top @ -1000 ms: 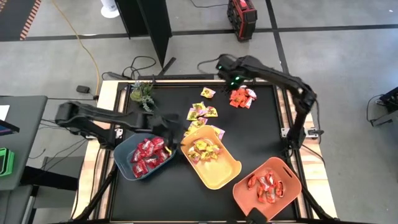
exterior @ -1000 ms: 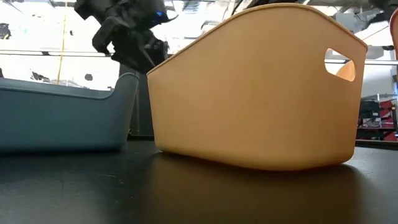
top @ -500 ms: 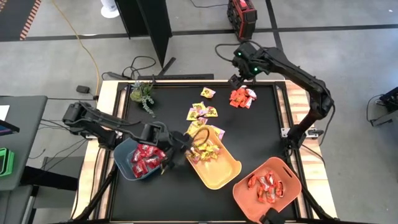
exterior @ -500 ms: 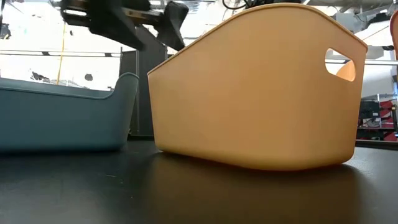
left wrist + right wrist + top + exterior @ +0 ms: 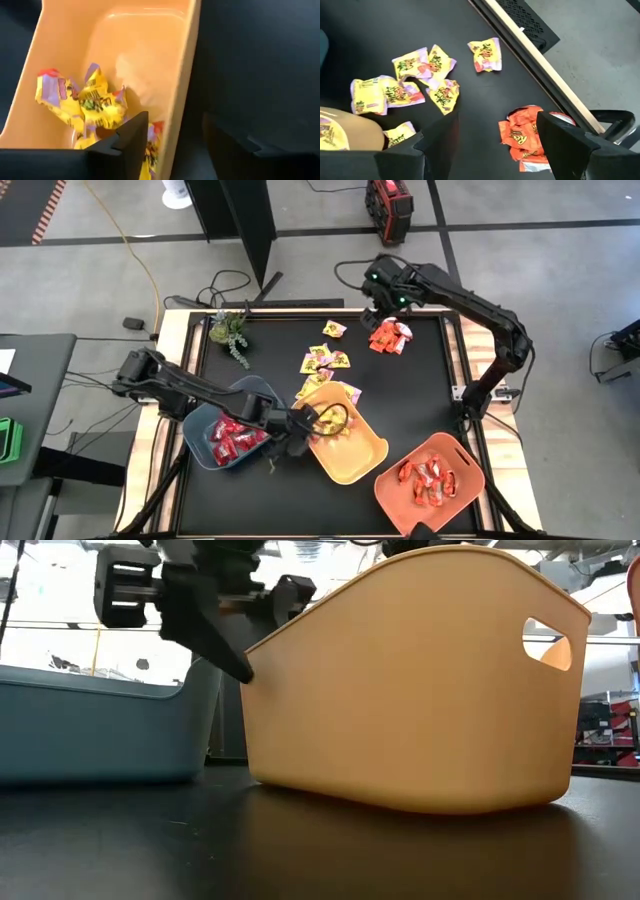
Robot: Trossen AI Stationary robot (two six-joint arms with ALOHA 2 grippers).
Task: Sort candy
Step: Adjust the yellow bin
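The left gripper [image 5: 305, 423], closing, straddled the yellow plastic bin's [image 5: 372, 457] rim at 9 o'clock, apparently to grab the bin.

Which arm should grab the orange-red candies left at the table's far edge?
Right. The right gripper, open, hovers beside the orange-red candies, while the left gripper sits across the table at the yellow bin.
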